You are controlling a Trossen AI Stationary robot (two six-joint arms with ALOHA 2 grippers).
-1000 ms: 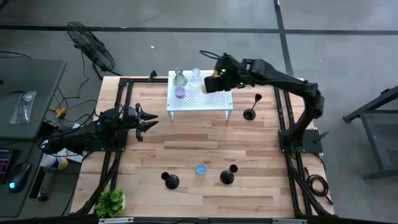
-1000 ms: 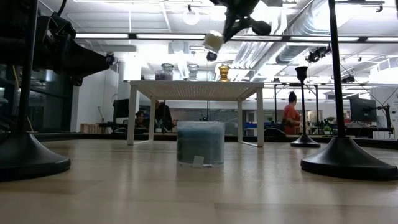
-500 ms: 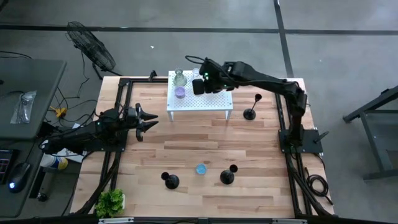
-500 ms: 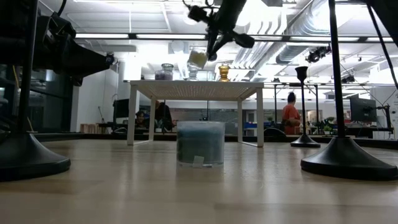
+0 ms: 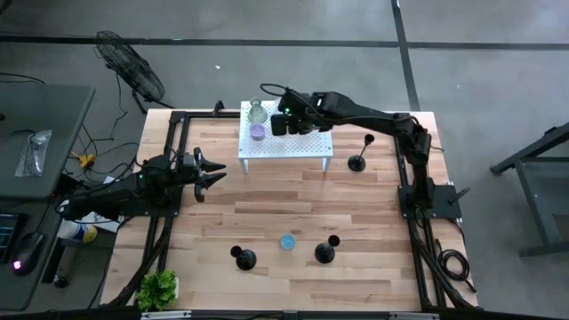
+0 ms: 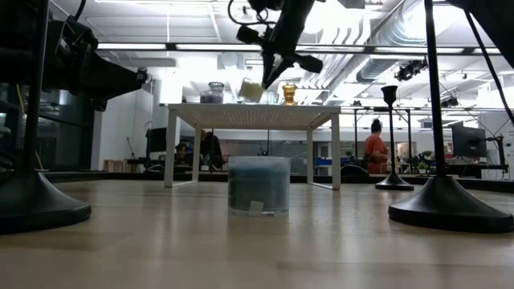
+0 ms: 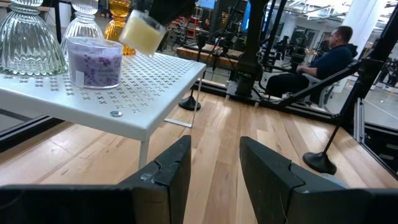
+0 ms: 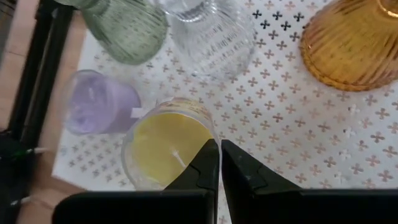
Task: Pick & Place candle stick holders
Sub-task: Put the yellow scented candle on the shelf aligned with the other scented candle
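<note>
- High view: wood-plank worktop (image 5: 284, 213) inside a black frame, grey floor all round, a fan (image 5: 133, 67) on the floor beyond the far-left corner, a desk at the left edge.
- White perforated stand (image 5: 284, 140) at the far centre. Right pincer (image 5: 277, 123) is over it, shut on the rim of the yellow candle jar (image 5: 276, 125); purple jar (image 5: 257, 132) and greenish glass (image 5: 257, 113) sit just beside on the stand.
- Left pincer (image 5: 213, 172) waits at the left side, part open, holding nothing.
- One black candlestick holder (image 5: 357, 162) just right of the stand. Two more (image 5: 244, 258) (image 5: 325, 252) near the front edge with the blue jar (image 5: 287, 241) between them. Green plant (image 5: 156, 287) at the front-left corner.
- Low view: blue jar centre on the planks, black flared bases on either side. Yellow jar hangs tilted just above the stand top. Behind: bright open workshop, ceiling ducts, people seated at desks.
- Left wrist view: purple jar, clear ribbed glass (image 7: 83, 22) and amber glass (image 7: 118, 15) on the stand. A seated person (image 7: 323, 62) in the room beyond.
- Right wrist view: fingers pinch the yellow jar's rim, above the perforated top, purple jar close by.
</note>
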